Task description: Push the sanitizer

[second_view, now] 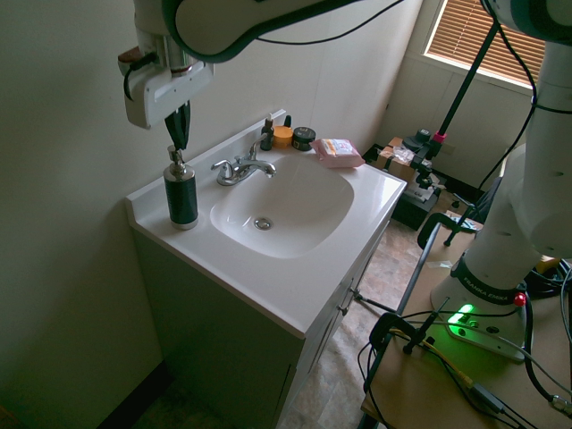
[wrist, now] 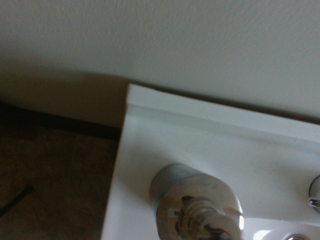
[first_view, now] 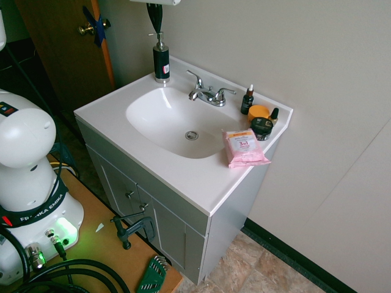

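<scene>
Beside the bathroom sink (second_view: 284, 207), our gripper (second_view: 180, 147), fingers pinched together, meets the upright sanitizer's (second_view: 180, 193) pump top, the press seemingly still to come.

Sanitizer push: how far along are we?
Done: the arm has reached the sanitizer; the closed gripper points down right over its pump head. In hand: nothing gripped; it looks lined up to press. Left: likely the push itself, as the pump head seems to stand raised above the bottle. I can't tell whether the fingertips touch it.
</scene>
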Controlling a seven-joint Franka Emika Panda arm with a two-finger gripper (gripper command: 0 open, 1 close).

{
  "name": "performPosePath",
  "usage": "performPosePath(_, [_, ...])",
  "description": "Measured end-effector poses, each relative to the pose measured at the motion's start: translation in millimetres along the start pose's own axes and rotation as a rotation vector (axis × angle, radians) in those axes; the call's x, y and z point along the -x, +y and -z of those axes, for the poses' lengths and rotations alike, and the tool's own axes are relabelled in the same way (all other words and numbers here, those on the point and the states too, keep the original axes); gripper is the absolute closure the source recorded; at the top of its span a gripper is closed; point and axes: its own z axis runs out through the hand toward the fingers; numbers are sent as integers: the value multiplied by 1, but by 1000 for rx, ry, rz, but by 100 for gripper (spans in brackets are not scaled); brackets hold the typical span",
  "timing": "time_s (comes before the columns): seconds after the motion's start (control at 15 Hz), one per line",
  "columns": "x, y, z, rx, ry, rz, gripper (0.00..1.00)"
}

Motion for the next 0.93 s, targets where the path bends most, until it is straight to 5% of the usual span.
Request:
performPosePath(0.2, [-28,75,21,-15,-17,-65,0])
performPosePath(0.93, [27,238,-55,15,-96,-164,0])
